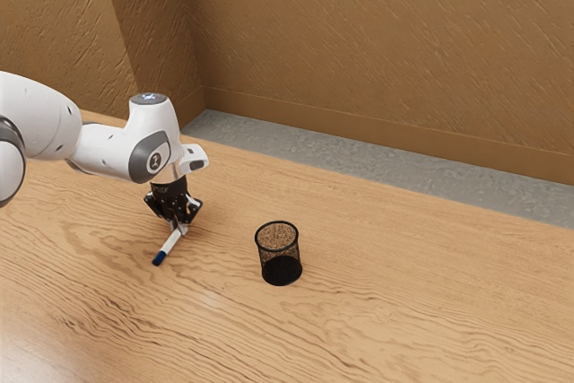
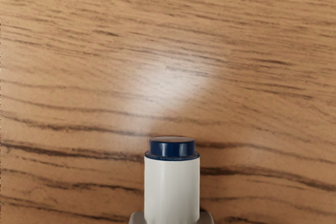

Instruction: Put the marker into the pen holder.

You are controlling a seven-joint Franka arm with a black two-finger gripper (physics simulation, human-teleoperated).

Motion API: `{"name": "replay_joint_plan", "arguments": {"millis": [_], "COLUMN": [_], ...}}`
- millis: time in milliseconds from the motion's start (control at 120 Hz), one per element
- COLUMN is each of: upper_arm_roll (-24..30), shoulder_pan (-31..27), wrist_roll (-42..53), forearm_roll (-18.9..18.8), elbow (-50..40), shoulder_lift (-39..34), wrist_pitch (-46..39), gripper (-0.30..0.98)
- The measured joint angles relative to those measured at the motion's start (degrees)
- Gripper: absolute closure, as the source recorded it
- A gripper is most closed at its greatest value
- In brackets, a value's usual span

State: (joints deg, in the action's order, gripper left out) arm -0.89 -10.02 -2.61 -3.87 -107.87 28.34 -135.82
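Note:
In the exterior view my gripper (image 1: 181, 224) points down over the table, on the exterior view's left of the pen holder (image 1: 281, 270). It is shut on the white marker (image 1: 170, 244), which slants out from the fingertips, dark blue end lowest. Whether that end touches the wood I cannot tell. The wrist view has the marker (image 2: 171, 190) with a blue end and white barrel, and grey fingertips of the gripper (image 2: 171, 217) hug it from both sides. The pen holder is an upright black mesh cup with its round mouth facing up.
The wooden table (image 1: 395, 302) extends around the gripper and the cup. Beyond its far edge lie a grey floor (image 1: 359, 178) and a brown textured wall (image 1: 377, 51).

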Motion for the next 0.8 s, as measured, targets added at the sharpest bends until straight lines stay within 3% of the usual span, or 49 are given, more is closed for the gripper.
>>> {"name": "replay_joint_plan", "arguments": {"millis": [292, 567, 800], "upper_arm_roll": [-0.10, 0.20, 2.53], "shoulder_pan": [0.70, 10.93, 14.80], "wrist_roll": [-1.33, -2.91, -3.79], "forearm_roll": [-1.48, -2.03, -1.32], "elbow": [0.00, -1.59, -6.04], "shoulder_lift": [-5.76, -19.29, -22.43], "wrist_pitch": [1.69, 5.91, 2.79], "gripper": [0.78, 0.78, 0.77]}}
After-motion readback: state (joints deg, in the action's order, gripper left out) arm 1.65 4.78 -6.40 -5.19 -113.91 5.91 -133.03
